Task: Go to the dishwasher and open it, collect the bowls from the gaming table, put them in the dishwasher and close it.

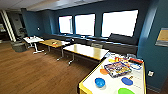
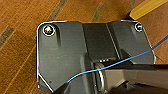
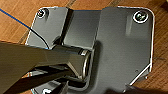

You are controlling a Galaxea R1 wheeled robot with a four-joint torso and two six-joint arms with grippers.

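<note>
The gaming table (image 1: 90, 75), white-topped with a yellow rim, stands at the lower right of the head view. On it lie a deep blue bowl (image 1: 100, 82), a flatter blue bowl (image 1: 127, 81), a lime-green bowl (image 1: 126, 91) at the near edge and an orange bowl (image 1: 103, 71). A colourful game box (image 1: 117, 68) lies among them. The dishwasher is out of view. Both wrist views look down past the robot's dark plate onto the wood floor.
Wood-topped dining tables (image 1: 86, 51) and a white table (image 1: 33, 40) line the dark bench under the windows. Open wood floor (image 1: 37, 72) spreads to the left. A yellow edge (image 2: 147, 8) crosses a corner of the left wrist view. Blue wall stands at the right.
</note>
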